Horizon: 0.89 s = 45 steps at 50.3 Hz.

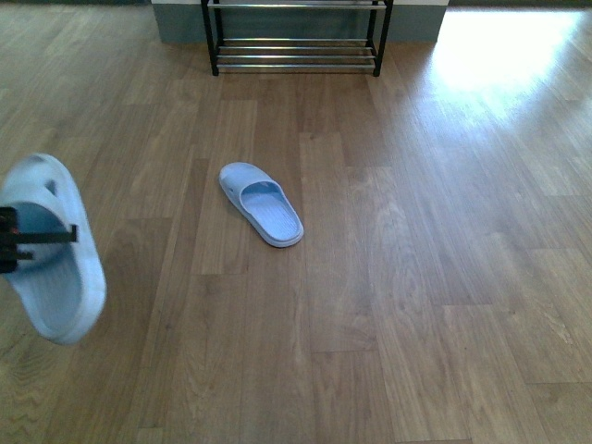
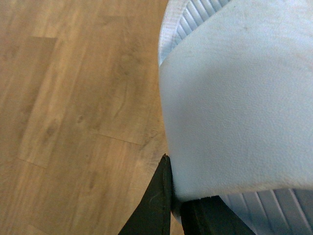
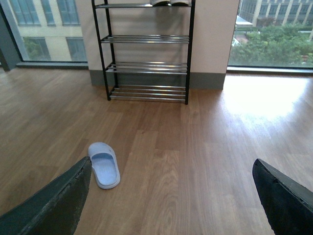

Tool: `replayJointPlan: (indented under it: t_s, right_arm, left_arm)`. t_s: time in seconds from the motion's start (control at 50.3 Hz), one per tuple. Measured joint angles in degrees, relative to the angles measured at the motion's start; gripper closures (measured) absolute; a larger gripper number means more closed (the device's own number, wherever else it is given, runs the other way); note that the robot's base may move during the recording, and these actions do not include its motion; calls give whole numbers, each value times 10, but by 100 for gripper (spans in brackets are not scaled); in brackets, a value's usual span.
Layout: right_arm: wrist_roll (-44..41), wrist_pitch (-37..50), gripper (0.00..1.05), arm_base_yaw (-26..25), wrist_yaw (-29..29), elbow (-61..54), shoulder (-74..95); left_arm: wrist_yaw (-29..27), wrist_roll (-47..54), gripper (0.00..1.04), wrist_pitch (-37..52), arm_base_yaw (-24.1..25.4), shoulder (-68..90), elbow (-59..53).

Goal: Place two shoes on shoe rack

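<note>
The two shoes here are light blue slippers. One slipper point(image 1: 55, 268) hangs above the floor at the far left, with my left gripper point(image 1: 17, 242) shut on its strap. In the left wrist view that slipper point(image 2: 234, 98) fills the right side, and the gripper point(image 2: 176, 196) pinches its edge. The other slipper point(image 1: 262, 203) lies flat mid-floor, sole down. It also shows in the right wrist view point(image 3: 103, 165), just beyond the gripper's left finger. My right gripper point(image 3: 171, 164) is open over bare floor and holds nothing. The black-framed shoe rack point(image 1: 296, 55) stands against the far wall; its chrome-bar tiers show in the right wrist view point(image 3: 146, 66).
Wood plank floor point(image 1: 416, 305) stretches from me to the rack, with sun glare at the far right point(image 1: 499, 46). Something rests on the rack's top shelf point(image 3: 164, 2), cut off by the frame edge. Windows flank the wall behind the rack.
</note>
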Motion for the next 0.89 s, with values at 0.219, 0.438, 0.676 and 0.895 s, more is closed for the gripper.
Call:
replayJointPlan:
  t_s: [0.219,0.438,0.676,0.895]
  right_arm:
    - [0,0,9,0,0,0,0]
    - [0,0,9,0,0,0,0]
    - [0,0,9,0,0,0,0]
    - [0,0,9,0,0,0,0]
  left_arm:
    - [-69,57,103,-23,12,-335,-170]
    - [-163,119,103,-119,-16,-679,-290]
    - [-192,142,103,-308,-27,-1095,-377]
    - [0,37,103,-293,91,-992,-389]
